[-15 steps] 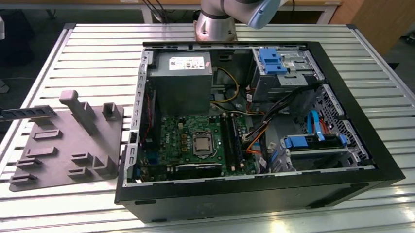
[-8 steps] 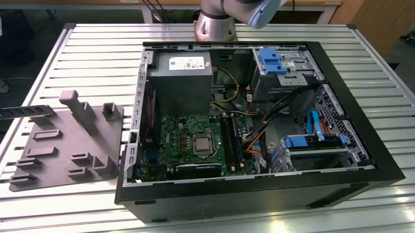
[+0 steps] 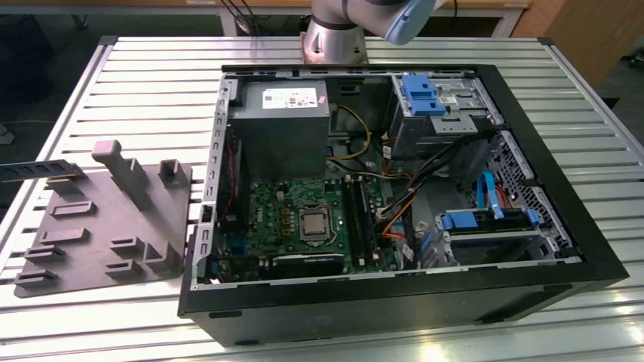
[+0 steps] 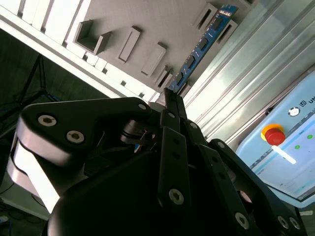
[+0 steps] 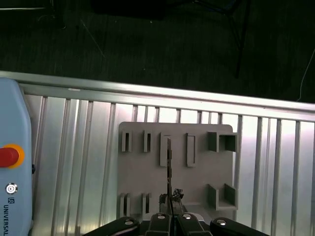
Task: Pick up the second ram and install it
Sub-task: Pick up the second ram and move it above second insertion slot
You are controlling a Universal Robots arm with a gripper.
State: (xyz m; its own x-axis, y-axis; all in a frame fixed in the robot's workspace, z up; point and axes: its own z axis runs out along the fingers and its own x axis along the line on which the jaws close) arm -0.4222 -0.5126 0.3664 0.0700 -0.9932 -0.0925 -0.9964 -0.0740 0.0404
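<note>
Gripper (image 4: 172,97) clamped shut on one end of the ram (image 4: 203,45), over the grey tray (image 4: 147,19).
In the first wrist view the ram shows edge-on across the tray's middle slots. In the exterior view it sits at the exterior view's left edge, well apart from the open case (image 3: 403,302) on the bench (image 3: 151,75).

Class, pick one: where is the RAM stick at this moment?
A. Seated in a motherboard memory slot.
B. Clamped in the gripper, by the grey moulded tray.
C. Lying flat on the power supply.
B: in the second wrist view the gripper is closed on one end of the second ram, with the moulded tray behind it.
</note>
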